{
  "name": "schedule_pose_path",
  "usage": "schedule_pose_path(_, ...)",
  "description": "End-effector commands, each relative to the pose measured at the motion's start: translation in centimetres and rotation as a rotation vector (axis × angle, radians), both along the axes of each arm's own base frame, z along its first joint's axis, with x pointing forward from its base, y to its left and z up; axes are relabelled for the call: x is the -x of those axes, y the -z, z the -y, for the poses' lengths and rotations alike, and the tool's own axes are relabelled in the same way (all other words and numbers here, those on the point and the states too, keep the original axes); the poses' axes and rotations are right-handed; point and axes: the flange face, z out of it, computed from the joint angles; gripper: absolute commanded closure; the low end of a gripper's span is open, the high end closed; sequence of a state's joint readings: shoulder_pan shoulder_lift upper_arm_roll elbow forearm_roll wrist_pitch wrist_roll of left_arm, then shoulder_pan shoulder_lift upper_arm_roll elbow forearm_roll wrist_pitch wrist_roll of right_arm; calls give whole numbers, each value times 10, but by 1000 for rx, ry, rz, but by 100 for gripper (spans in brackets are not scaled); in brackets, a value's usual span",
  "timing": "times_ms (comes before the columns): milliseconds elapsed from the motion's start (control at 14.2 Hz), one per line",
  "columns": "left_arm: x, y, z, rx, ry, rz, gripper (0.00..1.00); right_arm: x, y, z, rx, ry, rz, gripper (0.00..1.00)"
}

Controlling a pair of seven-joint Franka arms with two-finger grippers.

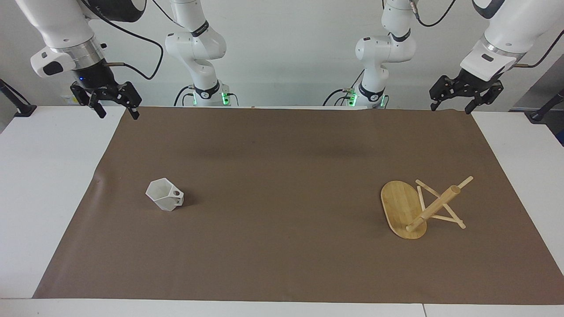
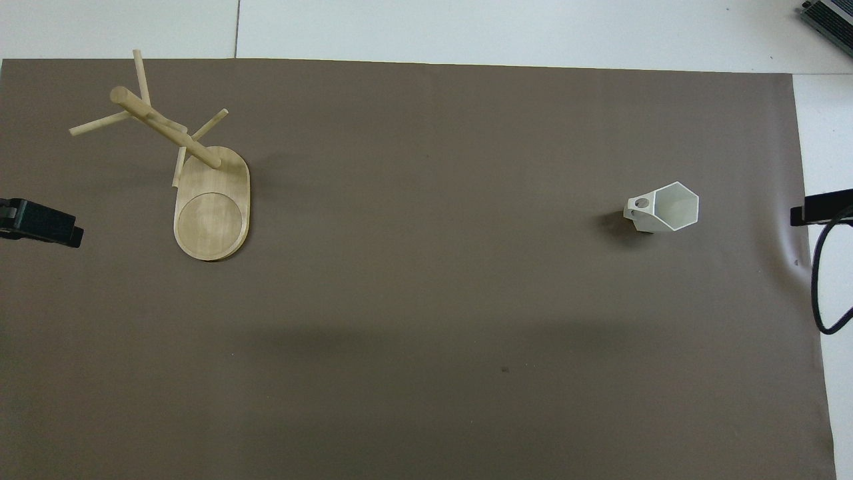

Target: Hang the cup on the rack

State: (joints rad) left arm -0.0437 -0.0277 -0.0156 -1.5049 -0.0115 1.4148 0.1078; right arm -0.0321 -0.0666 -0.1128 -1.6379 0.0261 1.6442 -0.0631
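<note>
Surface: brown mat (image 1: 282, 211) over a white table (image 1: 44, 176), plain wall above.
Right gripper (image 1: 115, 105): hangs over the mat's side, fingers spread, holding nothing; likely parked, waiting.
Cup (image 1: 165, 195): upright on the mat, well apart from the right gripper, at that arm's end; handle hole faces sideways, probably easy to catch.
Rack (image 1: 418, 207): upright at the left arm's end, pegs bare.
Left gripper (image 1: 467, 94): over the mat's side, well apart from the rack, open and empty.
Hidden: overhead, only dark gripper tips show at the frame edges.
</note>
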Motion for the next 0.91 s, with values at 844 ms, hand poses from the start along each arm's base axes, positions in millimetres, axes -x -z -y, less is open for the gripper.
schedule_pose_path(844,16,0,-2,2,-9,-8,0,13,0,6,19,-15,-17,0)
